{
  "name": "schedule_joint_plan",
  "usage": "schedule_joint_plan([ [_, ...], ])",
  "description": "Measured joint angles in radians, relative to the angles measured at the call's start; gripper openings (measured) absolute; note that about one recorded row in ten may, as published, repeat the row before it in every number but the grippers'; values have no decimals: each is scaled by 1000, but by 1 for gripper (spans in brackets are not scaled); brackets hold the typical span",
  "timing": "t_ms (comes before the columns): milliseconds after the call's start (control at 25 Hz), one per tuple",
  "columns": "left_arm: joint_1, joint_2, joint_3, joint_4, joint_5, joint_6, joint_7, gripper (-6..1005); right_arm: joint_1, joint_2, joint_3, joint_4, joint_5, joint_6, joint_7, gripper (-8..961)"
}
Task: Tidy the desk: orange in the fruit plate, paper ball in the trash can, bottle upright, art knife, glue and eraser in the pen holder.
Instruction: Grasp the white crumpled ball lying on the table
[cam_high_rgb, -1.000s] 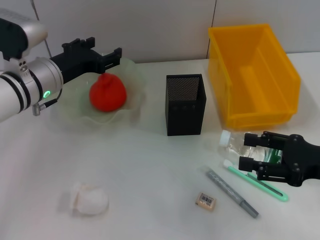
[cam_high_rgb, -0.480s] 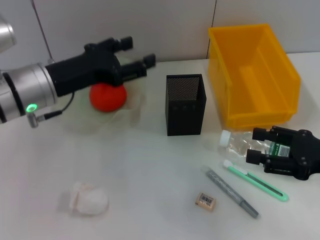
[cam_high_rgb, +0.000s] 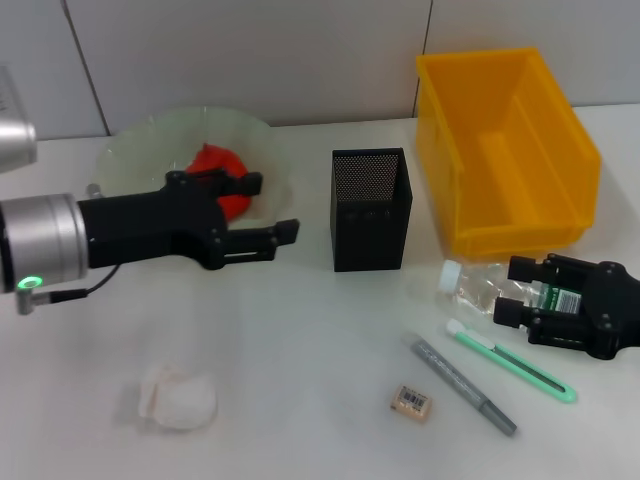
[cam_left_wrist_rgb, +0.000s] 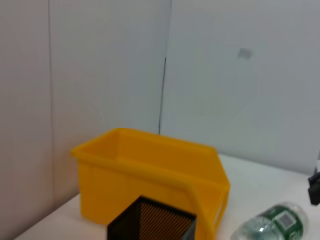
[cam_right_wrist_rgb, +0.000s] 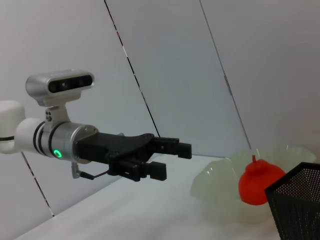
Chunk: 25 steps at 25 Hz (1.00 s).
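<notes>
The orange (cam_high_rgb: 211, 160) lies in the fruit plate (cam_high_rgb: 130, 152). My left gripper (cam_high_rgb: 266, 207) is open and empty, just in front of the plate and left of the pen holder (cam_high_rgb: 369, 210). It also shows in the right wrist view (cam_right_wrist_rgb: 167, 159), with the orange (cam_right_wrist_rgb: 257, 182) behind it. The bottle (cam_high_rgb: 478, 285) lies on its side in front of the trash can (cam_high_rgb: 505, 150). My right gripper (cam_high_rgb: 512, 290) is open above the bottle. The paper ball (cam_high_rgb: 178, 400) lies at the front left. The eraser (cam_high_rgb: 411, 401), grey glue stick (cam_high_rgb: 465, 385) and green art knife (cam_high_rgb: 510, 360) lie at the front right.
A grey wall runs behind the white table. The left wrist view shows the trash can (cam_left_wrist_rgb: 150, 175), the pen holder's top (cam_left_wrist_rgb: 150, 225) and the lying bottle (cam_left_wrist_rgb: 272, 227). The pen holder stands between the plate and the trash can.
My left gripper has drawn back from over the plate and come out in front of it, empty; the orange stays in the plate. My right gripper stayed above the bottle and holds still.
</notes>
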Motion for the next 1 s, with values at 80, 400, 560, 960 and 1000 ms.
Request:
schedule_joint_plan([
  [80,25,1,-12,46,35,4,-28,769,1,0,0,-3,0,1,0,763],
  [400,74,-4,-96,114,99,96,-126,762,4,2,0,-24,-1,6,-13,763],
  [560,96,1,-102,149,144,141,-160,758,6,2,-5,-31,-1,17,-14,763],
  [960,153,-23,-150,217,349,184,-191,749,15,3,-9,-52,-1,26,-16,763],
  [1000,155,-22,-150,218,354,190,-191,748,16,3,-9,-56,-1,26,-16,763],
])
